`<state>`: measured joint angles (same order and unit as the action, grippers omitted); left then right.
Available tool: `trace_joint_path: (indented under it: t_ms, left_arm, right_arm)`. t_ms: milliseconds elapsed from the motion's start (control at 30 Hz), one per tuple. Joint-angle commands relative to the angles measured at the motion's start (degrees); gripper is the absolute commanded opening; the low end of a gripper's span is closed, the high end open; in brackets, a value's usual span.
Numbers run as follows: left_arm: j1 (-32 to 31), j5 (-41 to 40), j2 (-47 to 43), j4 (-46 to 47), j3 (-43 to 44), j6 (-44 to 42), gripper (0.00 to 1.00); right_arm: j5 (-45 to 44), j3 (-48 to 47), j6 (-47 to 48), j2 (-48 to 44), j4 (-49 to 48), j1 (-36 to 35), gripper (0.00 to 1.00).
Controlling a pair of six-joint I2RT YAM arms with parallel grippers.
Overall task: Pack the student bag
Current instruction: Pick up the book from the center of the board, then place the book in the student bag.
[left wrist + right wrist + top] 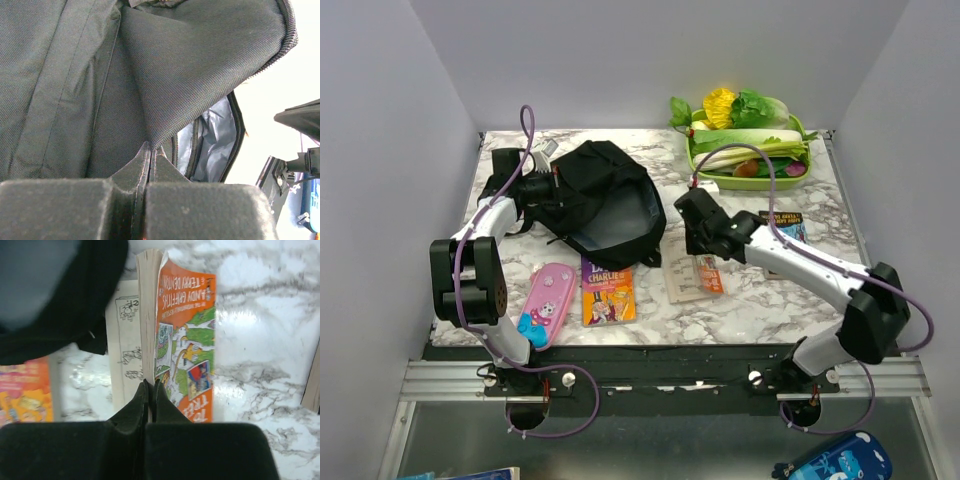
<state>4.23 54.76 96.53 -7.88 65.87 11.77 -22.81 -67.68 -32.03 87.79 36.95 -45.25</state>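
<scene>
The left gripper [150, 148] pinched the flap of the open student bag [210, 60] just ahead of it, the right gripper [150, 386] pinched the cover of the orange book [187, 315] on the bench [260, 340], and packing appeared barely begun.

Lab booth: plain white walls [650, 60], marble-top table [760, 300], aluminium rail [660, 378].

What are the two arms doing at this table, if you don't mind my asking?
The left gripper is shut on a fold of the student bag, pinching the black fabric beside the opening, where grey lining shows. The right gripper is closed on the edge of an orange paperback lying on the marble table next to the bag. A pink pencil case and a second book lie in front of the bag, not yet packed.
</scene>
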Motion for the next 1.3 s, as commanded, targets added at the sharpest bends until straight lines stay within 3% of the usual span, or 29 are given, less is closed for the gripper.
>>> trace_joint_path:
  t_ms: [0,100,267,500,733,900,1100,1267]
  left_arm:
    - [0.78,2.45,-2.05,-0.29,1.28,-0.78,0.00]
    - [0.69,2.89,-1.96,0.06,1.11,-0.70,0.00]
    - [0.78,3.60,-1.70,-1.43,1.72,-1.75,0.00]
    - [0.69,3.95,-1.35,-1.88,1.99,-1.66,0.00]
    - [0.43,4.56,-2.05,-2.49,1.99,-1.84,0.00]
    - [0.25,4.65,-2.05,-3.46,1.81,-2.71,0.00]
    - [0.25,7.80,-2.14,-5.91,2.69,-4.73,0.00]
    - [0.25,10.45,-2.05,-15.47,5.93,-11.41,0.00]
  right_arm:
    - [2.68,-6.57,8.72,-8.41,-8.04,0.17,0.01]
    - [6.18,-14.81,15.40,-8.07,-5.23,-0.09,0.01]
    - [10.94,-20.37,26.65,-8.69,-1.20,-3.00,0.01]
    - [10.85,-26.00,29.83,-10.36,-1.00,-6.32,0.01]
    - [19.98,-33.92,33.88,-7.46,-2.32,-9.50,0.01]
    - [22.54,-36.12,35.02,-6.84,-3.90,-11.08,0.01]
    - [27.38,-28.74,40.90,-5.09,-10.66,-10.99,0.01]
    - [26.76,-28.03,46.96,1.24,-12.08,-10.99,0.01]
